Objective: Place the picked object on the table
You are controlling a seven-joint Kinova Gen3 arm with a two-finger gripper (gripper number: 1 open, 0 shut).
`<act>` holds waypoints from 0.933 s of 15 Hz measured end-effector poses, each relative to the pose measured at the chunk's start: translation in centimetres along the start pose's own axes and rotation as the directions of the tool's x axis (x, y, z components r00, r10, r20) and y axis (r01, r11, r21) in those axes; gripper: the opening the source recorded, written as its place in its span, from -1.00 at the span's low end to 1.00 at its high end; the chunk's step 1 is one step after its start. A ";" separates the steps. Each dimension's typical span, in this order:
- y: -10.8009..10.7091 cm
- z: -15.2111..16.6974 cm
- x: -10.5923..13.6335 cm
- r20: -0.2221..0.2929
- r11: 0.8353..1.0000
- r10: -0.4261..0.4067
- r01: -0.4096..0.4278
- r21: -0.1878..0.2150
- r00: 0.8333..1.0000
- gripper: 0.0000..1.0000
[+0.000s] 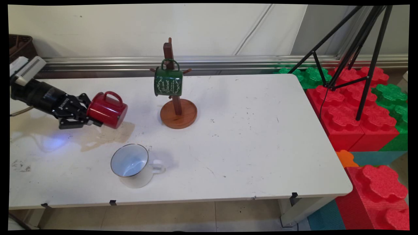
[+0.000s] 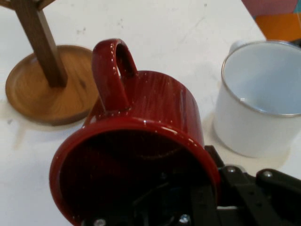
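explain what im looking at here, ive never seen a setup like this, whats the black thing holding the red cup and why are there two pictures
The black thing is the gripper of a robot arm: a two-finger claw at the arm's end. It reaches in from the left and holds a red mug on its side by the rim, one finger inside and one outside, handle up, just above the white table.

The wide picture comes from a fixed camera looking down across the table. The close-up comes from a camera on the robot's hand, looking along the gripper, so the red mug's open mouth fills it.

On the table stands a wooden mug stand with a green mug hanging from a peg. Nearer the camera sits a white mug, upright and empty. A brownish shadow falls on the table under the red mug.
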 end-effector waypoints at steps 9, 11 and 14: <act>0.3 -3.2 0.7 0.135 0.999 0.041 -0.043 0.015 0.990 -1.00; 0.4 -3.6 0.8 0.156 0.998 0.052 -0.055 0.015 0.986 -1.00; 0.8 -4.0 0.9 0.204 0.996 0.082 -0.085 0.009 0.976 -1.00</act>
